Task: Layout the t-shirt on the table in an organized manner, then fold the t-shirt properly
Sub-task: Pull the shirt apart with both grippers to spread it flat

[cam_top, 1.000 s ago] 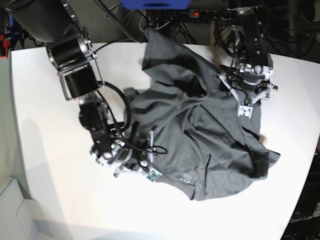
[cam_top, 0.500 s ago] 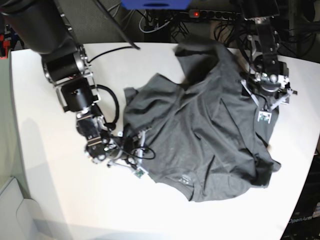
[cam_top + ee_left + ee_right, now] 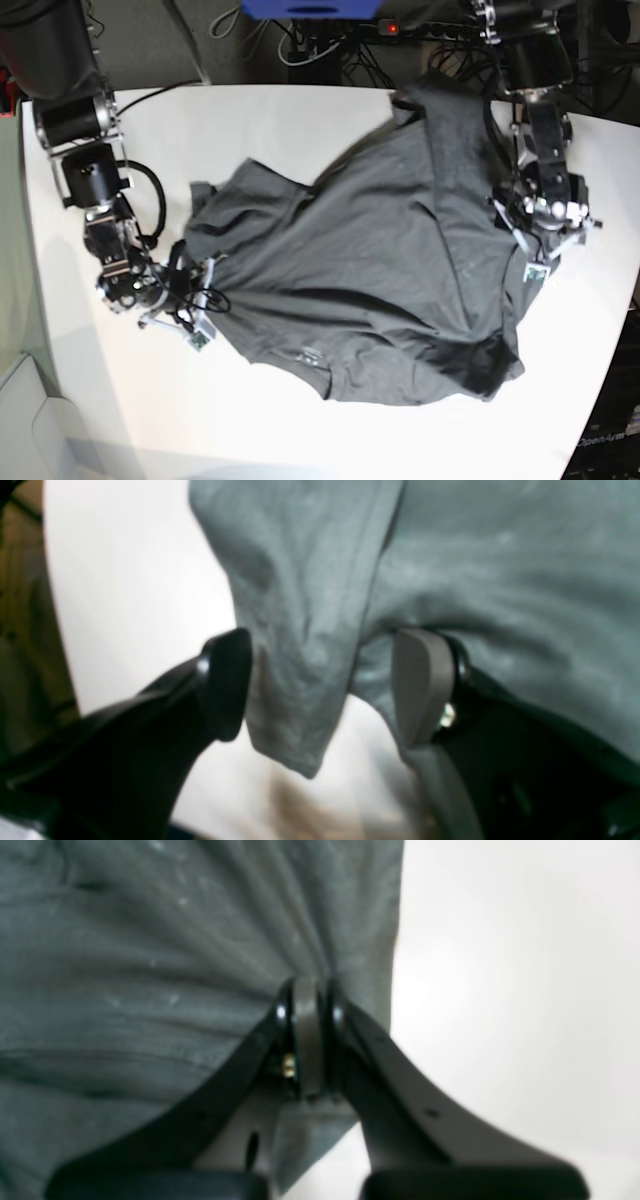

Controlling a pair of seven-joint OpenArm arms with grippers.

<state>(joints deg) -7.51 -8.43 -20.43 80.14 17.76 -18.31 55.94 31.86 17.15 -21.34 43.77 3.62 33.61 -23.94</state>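
The right gripper (image 3: 310,990) is pinched tight on the shirt (image 3: 380,270) hem; the left gripper (image 3: 320,680) gapes wide (a fold hanging between its jaws). Shirt spreads rumpled across the table (image 3: 300,120) between them.

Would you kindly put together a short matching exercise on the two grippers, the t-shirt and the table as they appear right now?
Column one:
1. left gripper
2. right gripper
3. t-shirt
4. table

Column two:
A. plain white surface
B. shut on a pinch of grey cloth
C. spread out rumpled, not yet flat
D. jaws wide apart with a fold of cloth between them

Pairs: 1-D, 2-B, 3-C, 4-A
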